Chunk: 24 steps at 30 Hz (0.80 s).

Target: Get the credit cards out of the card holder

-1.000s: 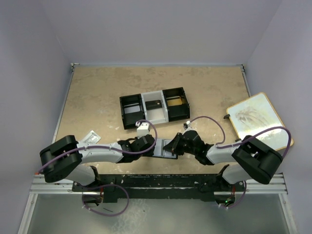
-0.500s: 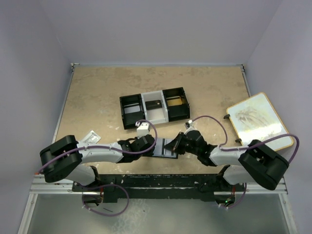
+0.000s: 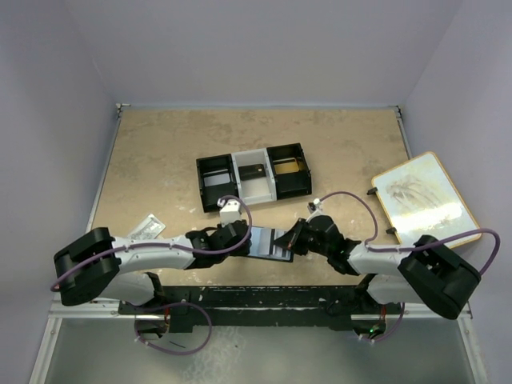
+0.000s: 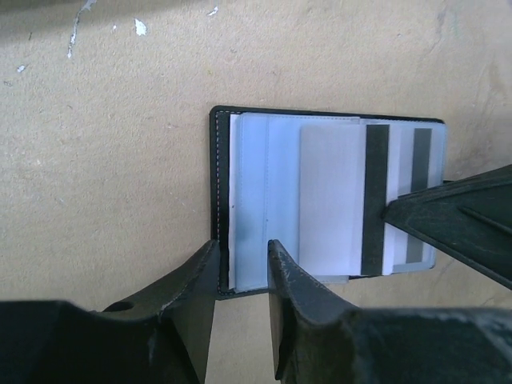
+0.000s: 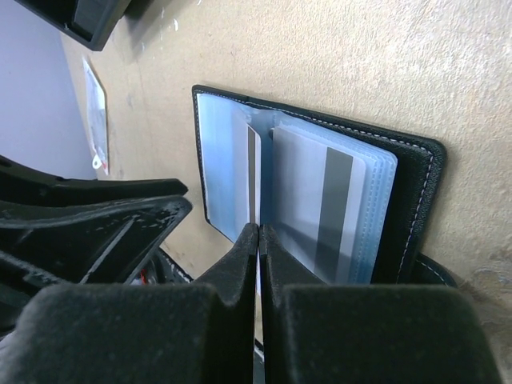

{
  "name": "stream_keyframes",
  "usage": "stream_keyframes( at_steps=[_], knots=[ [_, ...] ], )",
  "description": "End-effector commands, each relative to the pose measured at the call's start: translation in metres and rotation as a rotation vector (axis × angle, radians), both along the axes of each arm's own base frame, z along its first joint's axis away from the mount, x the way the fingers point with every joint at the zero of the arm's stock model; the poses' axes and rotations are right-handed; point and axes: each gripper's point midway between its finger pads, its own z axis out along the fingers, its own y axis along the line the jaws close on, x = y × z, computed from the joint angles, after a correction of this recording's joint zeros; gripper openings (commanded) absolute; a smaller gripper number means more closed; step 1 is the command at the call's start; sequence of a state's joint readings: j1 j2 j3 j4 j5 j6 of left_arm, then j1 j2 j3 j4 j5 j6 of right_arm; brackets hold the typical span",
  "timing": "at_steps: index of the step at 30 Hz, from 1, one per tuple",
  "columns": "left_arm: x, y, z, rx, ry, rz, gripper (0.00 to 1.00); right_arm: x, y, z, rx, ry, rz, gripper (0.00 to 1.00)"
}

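Tan tabletop [image 3: 160, 152], pale walls. Item: card holder [image 4: 248, 192], open with sleeves up, at the near edge between both arms, long axis left to right. Above it: left gripper [image 4: 242, 252], fingers apart over its left cover edge. Opposite: right gripper [image 5: 258, 232], fingers together, apparently nipping one credit card [image 4: 336, 200], though the contact is partly hidden. Likely withdrawal: rightward, toward the right arm. Markings: dark magnetic stripes only, no legible writing.
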State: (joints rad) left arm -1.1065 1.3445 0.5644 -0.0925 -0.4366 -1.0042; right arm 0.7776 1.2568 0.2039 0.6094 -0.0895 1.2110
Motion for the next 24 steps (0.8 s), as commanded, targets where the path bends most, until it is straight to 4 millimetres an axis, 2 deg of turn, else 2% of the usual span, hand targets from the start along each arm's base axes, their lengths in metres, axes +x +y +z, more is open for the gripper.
stream_keyframes(
  at_steps=[1,6,9,11,17,20,24],
  knots=[
    [0.006,-0.01,0.026,-0.093,-0.057,-0.007,0.3,0.006,0.003,0.001,-0.01,-0.028,0.015,0.0],
    [0.002,-0.043,0.042,-0.178,-0.051,-0.122,0.34,0.006,0.008,-0.006,-0.013,-0.011,0.033,0.0],
    [0.004,-0.052,0.036,-0.147,-0.037,-0.147,0.34,0.006,0.01,-0.007,-0.009,-0.008,0.041,0.0],
    [0.007,-0.047,0.023,-0.087,-0.021,-0.117,0.32,0.006,0.011,-0.008,-0.013,-0.008,0.043,0.0],
    [0.006,-0.009,-0.019,0.094,0.028,-0.015,0.24,0.01,0.009,-0.007,-0.039,-0.013,0.038,0.0],
    [0.002,0.001,-0.028,0.116,0.04,-0.005,0.22,0.011,0.01,-0.004,-0.03,-0.021,0.037,0.0],
    [0.0,0.006,-0.03,0.128,0.041,-0.005,0.18,0.009,0.019,0.01,0.033,-0.074,0.094,0.08]
  ],
)
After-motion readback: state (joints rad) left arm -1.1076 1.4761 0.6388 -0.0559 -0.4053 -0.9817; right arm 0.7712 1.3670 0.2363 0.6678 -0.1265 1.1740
